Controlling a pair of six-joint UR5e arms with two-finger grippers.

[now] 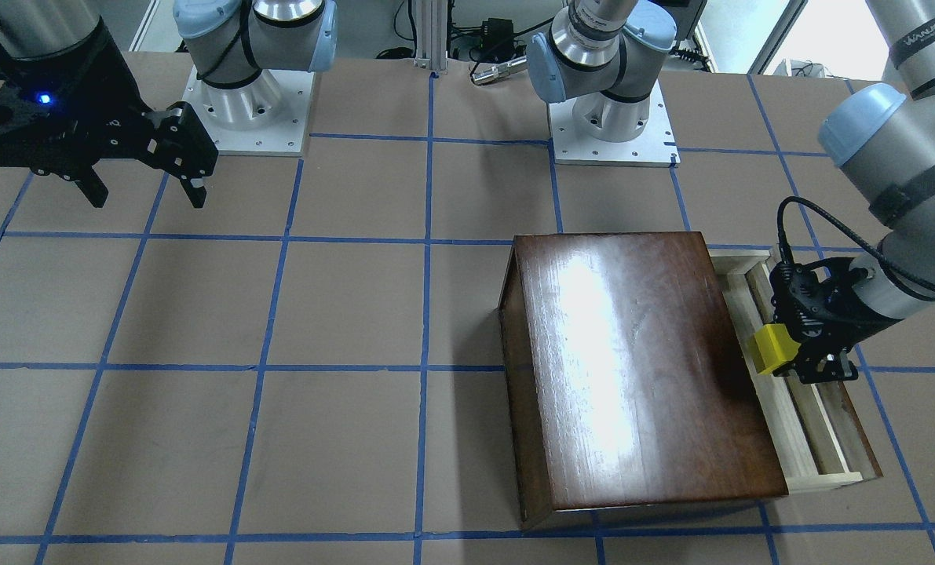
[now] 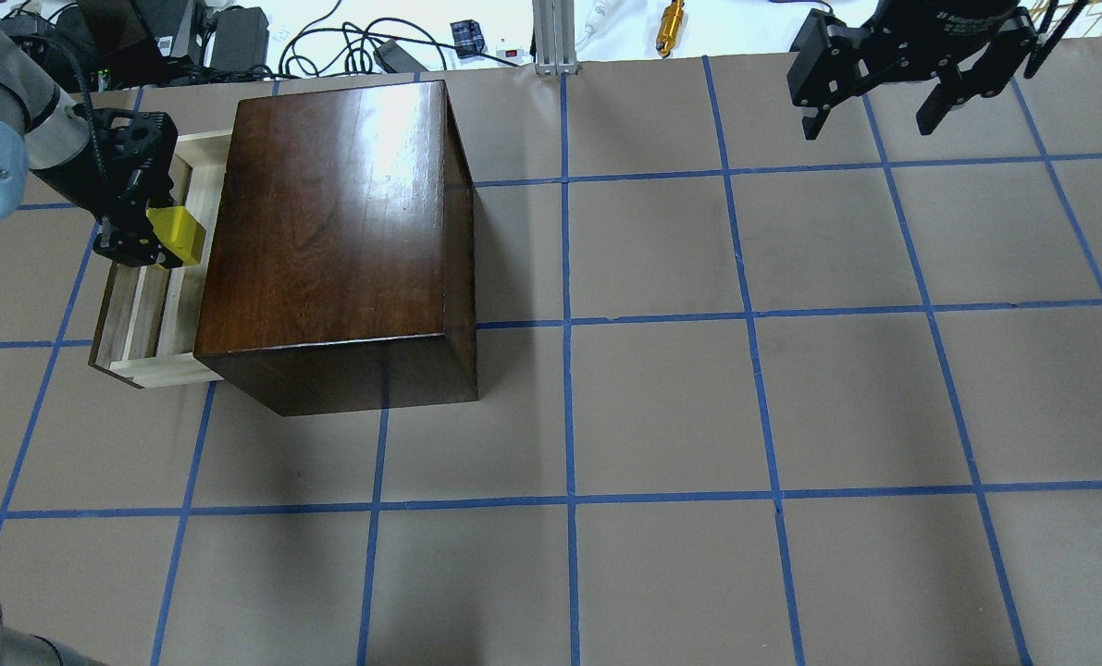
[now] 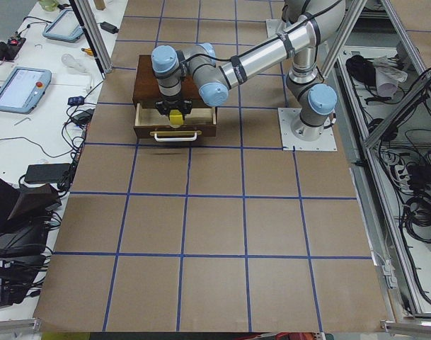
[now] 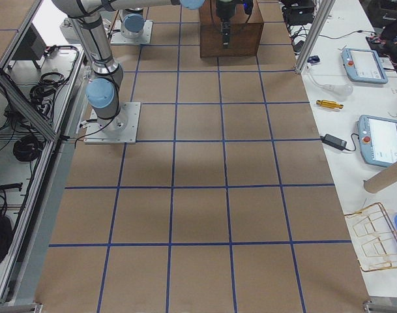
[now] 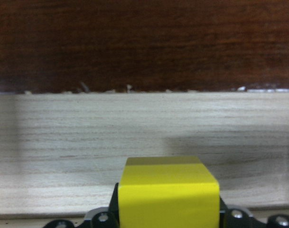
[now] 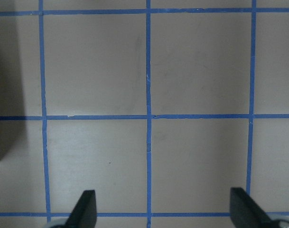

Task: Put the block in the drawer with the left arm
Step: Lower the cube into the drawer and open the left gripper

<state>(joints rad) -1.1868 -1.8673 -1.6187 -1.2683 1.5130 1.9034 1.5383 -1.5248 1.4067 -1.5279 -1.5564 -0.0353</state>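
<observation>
The yellow block [image 1: 773,349] is in my left gripper [image 1: 787,357], which is opening around it just above the open drawer [image 1: 798,439]. The drawer sticks out of the dark-brown wooden box [image 1: 640,369]. In the overhead view the block [image 2: 177,236] hangs over the drawer's pale tray [image 2: 143,319] next to the box [image 2: 338,222], with the left gripper [image 2: 148,236] around it. The left wrist view shows the block [image 5: 168,197] above pale drawer wood [image 5: 135,137]. My right gripper [image 2: 867,128] is open and empty, high above bare table far from the box.
The two arm bases [image 1: 247,102] [image 1: 612,118] stand at the robot's edge of the table. Cables and small tools [image 2: 671,18] lie beyond the table's far edge. Brown table with blue tape lines [image 2: 754,324] spreads to the right of the box.
</observation>
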